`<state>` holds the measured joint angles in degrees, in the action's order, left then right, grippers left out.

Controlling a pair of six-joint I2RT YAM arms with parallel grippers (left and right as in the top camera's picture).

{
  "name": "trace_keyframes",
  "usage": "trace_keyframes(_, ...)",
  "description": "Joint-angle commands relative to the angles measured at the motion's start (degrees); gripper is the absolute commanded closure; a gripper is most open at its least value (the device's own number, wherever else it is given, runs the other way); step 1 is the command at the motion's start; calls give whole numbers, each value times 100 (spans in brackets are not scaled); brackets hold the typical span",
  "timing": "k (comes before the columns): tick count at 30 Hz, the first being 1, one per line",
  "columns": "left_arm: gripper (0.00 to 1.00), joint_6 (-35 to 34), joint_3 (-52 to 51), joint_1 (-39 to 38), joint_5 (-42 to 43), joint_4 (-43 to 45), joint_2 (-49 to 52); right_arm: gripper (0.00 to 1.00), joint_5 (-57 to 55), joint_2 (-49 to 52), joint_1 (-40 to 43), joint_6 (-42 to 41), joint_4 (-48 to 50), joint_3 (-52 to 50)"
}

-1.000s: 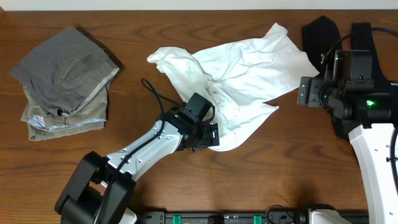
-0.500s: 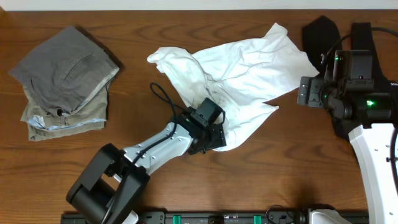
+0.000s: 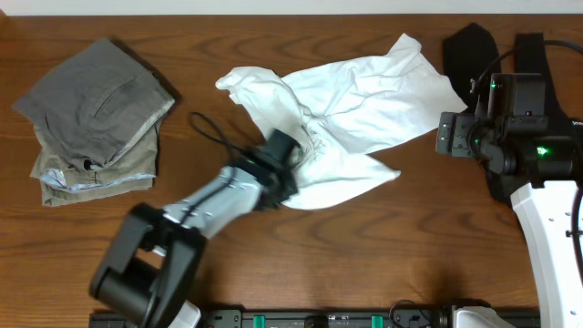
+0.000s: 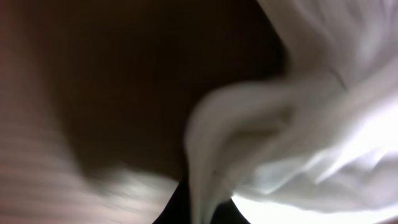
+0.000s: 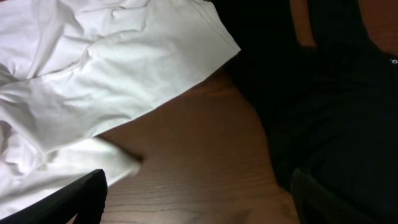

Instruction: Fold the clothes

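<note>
Overhead and wrist views. The white T-shirt [image 3: 355,96] lies crumpled at the centre of the wooden worktop [image 3: 410,237]. The left fingers [image 3: 288,164] are closed on a fold at its lower edge. The right fingers [image 5: 84,196] stand wide apart, empty, above bare wood between the shirt and the black garment [image 3: 469,50]. The grey trousers [image 3: 91,96] rest folded on the khaki trousers [image 3: 91,178] at far left.
</note>
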<state>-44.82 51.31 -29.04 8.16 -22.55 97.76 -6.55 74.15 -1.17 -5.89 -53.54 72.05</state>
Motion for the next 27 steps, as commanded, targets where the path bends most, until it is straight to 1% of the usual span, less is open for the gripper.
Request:
trace_keyframes(1, 94, 789, -17, 754, -442, 0, -437, 7, -94, -63, 42, -2, -9, 37)
trace_keyframes(2, 94, 892, -2, 1021, -437, 44, -516, 7, -94, -63, 42, -2, -9, 37)
trace_keyframes(6, 94, 903, 9, 1803, -391, 79, -680, 7, -94, -63, 42, -4, -9, 37)
trace_keyframes(7, 79, 905, 9, 1952, -247, 76, -680, 7, -94, -63, 42, -4, -11, 37)
trace_keyframes(8, 58, 905, 9, 2068, 50, 48, -680, 7, -94, -63, 42, -2, -11, 37)
trace_keyframes(9, 47, 905, 9, 2122, 334, 15, -680, 7, -94, -63, 42, -4, -11, 37)
trace_keyframes(10, 39, 905, 9, 2162, 782, -68, -680, 7, -94, -63, 42, -4, -11, 37)
trace_keyframes(12, 27, 903, 9, 2127, 1281, -260, -680, 7, -94, -63, 42, -4, -9, 37)
trace_keyframes(14, 18, 905, 7, 1996, 1408, -584, -680, 7, -94, -63, 42, -2, -4, 37)
trace_keyframes(16, 16, 903, 7, 1862, 1222, -874, -680, 7, -94, -63, 42, -2, -4, 37)
trace_keyframes(20, 16, 898, 7, 1716, 409, -1397, -680, 7, -94, -63, 42, -2, -13, 37)
trace_keyframes(23, 16, 756, 4, 1718, 245, -1722, -680, 7, -94, -63, 42, -2, -28, 37)
trace_keyframes(27, 15, 505, -24, 1716, 92, -1698, -678, 7, -94, -63, 42, -2, -22, 37)
